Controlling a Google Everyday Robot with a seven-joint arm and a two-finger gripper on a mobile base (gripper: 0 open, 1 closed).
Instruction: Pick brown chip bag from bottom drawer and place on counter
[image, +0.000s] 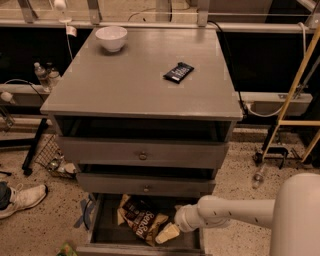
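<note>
The gripper (168, 233) sat low in the bottom drawer (102, 225), at the right edge of the brown chip bag (141, 221). It was wide open. A good grasp would pinch a crinkled edge firmly, then lift clear toward the surface (135, 75). The drawer's front was cut off.

Lab or workshop: speckled floor (240, 192), cables (255, 115), metal railing (150, 23), yellow ladder (295, 85); claw (167, 233) in bottom drawer (135, 248).
</note>
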